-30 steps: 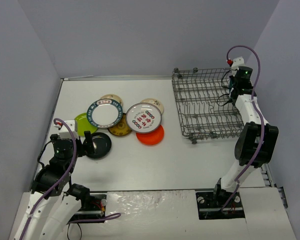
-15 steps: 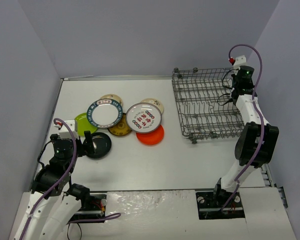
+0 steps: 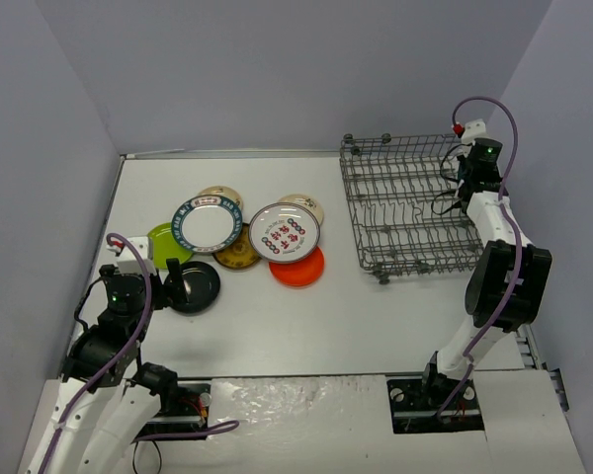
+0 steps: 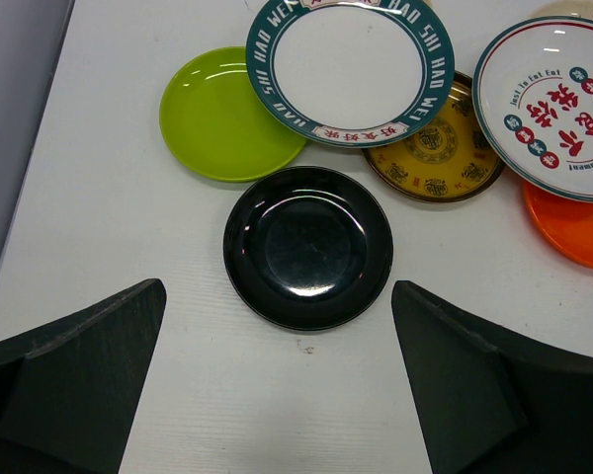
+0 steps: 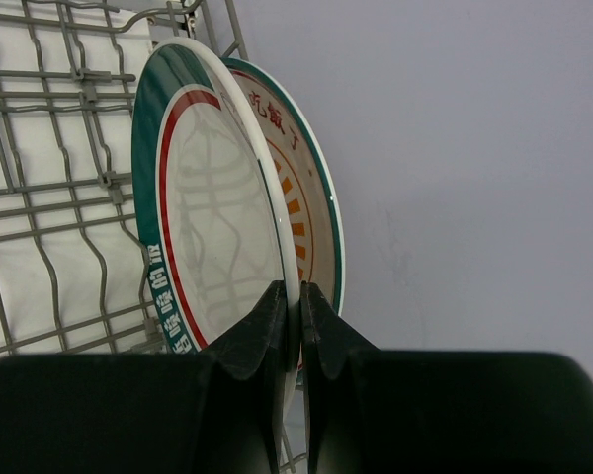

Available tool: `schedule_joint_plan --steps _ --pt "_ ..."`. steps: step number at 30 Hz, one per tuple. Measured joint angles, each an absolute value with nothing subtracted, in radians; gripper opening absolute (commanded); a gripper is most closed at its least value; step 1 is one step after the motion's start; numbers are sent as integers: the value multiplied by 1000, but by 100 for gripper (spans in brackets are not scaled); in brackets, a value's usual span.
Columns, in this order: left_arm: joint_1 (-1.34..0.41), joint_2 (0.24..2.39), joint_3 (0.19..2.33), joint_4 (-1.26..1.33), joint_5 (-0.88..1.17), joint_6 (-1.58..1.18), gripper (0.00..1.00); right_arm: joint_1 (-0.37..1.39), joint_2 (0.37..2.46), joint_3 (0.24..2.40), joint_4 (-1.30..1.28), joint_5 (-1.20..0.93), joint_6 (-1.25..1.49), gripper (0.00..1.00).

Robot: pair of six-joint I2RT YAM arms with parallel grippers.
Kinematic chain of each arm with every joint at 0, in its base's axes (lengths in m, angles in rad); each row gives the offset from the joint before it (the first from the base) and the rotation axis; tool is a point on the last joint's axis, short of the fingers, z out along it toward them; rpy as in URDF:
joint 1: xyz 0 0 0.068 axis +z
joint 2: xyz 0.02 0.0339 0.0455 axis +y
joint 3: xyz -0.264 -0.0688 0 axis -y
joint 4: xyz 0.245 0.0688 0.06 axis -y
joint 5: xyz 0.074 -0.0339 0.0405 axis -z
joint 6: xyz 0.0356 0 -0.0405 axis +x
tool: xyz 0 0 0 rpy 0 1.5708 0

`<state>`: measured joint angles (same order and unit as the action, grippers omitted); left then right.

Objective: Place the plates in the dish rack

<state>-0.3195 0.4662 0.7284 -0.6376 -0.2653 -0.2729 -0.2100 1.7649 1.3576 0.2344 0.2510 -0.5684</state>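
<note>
Right wrist — claw [image 5: 297, 296] tight on plate [image 5: 212, 227]

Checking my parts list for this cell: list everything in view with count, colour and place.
dish rack: one, grey wire, table's far right.
front upright plate: one, white, green rim, on edge at the rack.
rear upright plate: one, white, green rim, just behind it.
teal-rimmed plate: one, white centre, table's left.
red-patterned plate: one, white, right of it.
lime-green plate: one, leftmost.
brown plate: one, between the two large plates.
orange plate: one, partly under the red-patterned plate.
black plate: one, nearest the left arm.
cream plates: two, behind the large plates.
table: one, white.
left tool: open, facing the black plate.
right tool: shut on the front upright plate.
</note>
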Motion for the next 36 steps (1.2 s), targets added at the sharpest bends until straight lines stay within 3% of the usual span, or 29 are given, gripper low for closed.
schedule_joint_plan --steps 8,15,31,36 --pt "-319 470 728 -638 -265 -273 97 -223 1765 1350 230 206 -547 0" --pt "-319 471 728 -638 -266 -273 97 -238 1782 1350 224 174 -521 8" --pt "-319 471 728 -638 -266 -273 97 -236 1793 1350 228 137 -464 57" --pt "-319 470 728 -638 -266 -273 97 -236 1779 1350 226 128 -438 67"
